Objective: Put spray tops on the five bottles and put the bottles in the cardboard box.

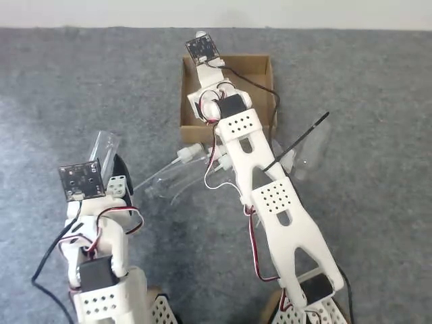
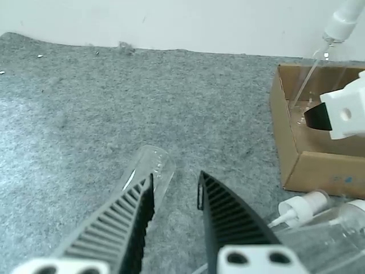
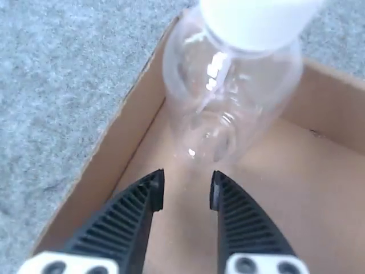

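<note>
My right gripper (image 3: 183, 185) hangs inside the cardboard box (image 3: 108, 171). Its two black, ribbed, wedge-shaped fingers are spread, with bare brown card showing between them, and they pinch nothing. Just beyond the fingertips a clear, round-shouldered plastic bottle (image 3: 228, 108) stands upright in the box, smooth and glossy, capped with a white spray top (image 3: 256, 17). The box is plain tan card, open at the top, with straight flat walls. My left gripper (image 2: 175, 191) sits low over the grey carpet (image 2: 85, 103), a fuzzy, felted surface. Its serrated fingers are also parted and hold nothing. An open-mouthed transparent bottle (image 2: 157, 162), cylindrical, lies on its side on the carpet, just beside one finger and partly hidden behind it. Outside the box, near its front wall, a capped bottle (image 2: 342, 220) lies flat, its white pump head (image 2: 302, 206) matte against the clear body.
</note>
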`<state>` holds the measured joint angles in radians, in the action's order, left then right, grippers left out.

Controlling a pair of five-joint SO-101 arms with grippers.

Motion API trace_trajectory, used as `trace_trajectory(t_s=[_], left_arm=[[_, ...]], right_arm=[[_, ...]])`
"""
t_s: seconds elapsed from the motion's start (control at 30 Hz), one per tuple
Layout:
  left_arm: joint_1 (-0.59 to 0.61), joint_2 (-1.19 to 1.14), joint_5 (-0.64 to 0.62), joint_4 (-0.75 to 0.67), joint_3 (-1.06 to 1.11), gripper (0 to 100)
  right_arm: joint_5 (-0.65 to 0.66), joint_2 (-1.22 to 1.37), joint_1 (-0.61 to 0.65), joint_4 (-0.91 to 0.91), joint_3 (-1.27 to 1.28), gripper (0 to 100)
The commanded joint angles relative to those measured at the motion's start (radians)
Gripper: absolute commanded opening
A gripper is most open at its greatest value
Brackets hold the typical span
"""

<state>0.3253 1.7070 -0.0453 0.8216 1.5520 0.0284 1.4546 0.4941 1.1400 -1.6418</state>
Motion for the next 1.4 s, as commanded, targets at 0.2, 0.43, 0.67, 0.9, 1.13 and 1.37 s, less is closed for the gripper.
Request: trace_trajectory(t_s=[0.2, 0.43, 0.67, 0.9, 1.13, 1.37], left_arm=[[-0.003, 0.02, 0.015, 0.002, -0.002, 12], [-0.003, 0.02, 0.015, 0.002, -0.002, 12], [-0.003, 0.02, 0.015, 0.002, -0.002, 12], [-0.003, 0.02, 0.015, 0.002, -0.002, 12], [-0.003, 0.02, 0.015, 0.002, -0.002, 12], [-0.003, 0.02, 0.015, 0.002, -0.001, 12]], right_arm=[[-0.015, -0.09, -0.019, -0.002, -0.041, 6.9], [-0.014, -0.088, -0.021, -0.024, -0.04, 1.7], [-0.014, -0.062, -0.021, -0.07, -0.04, 1.5], [-0.014, 0.024, -0.018, -0.225, -0.041, 1.3], [-0.014, 0.024, -0.015, -0.231, -0.041, 1.4], [-0.014, 0.056, -0.016, -0.305, -0.04, 1.7]])
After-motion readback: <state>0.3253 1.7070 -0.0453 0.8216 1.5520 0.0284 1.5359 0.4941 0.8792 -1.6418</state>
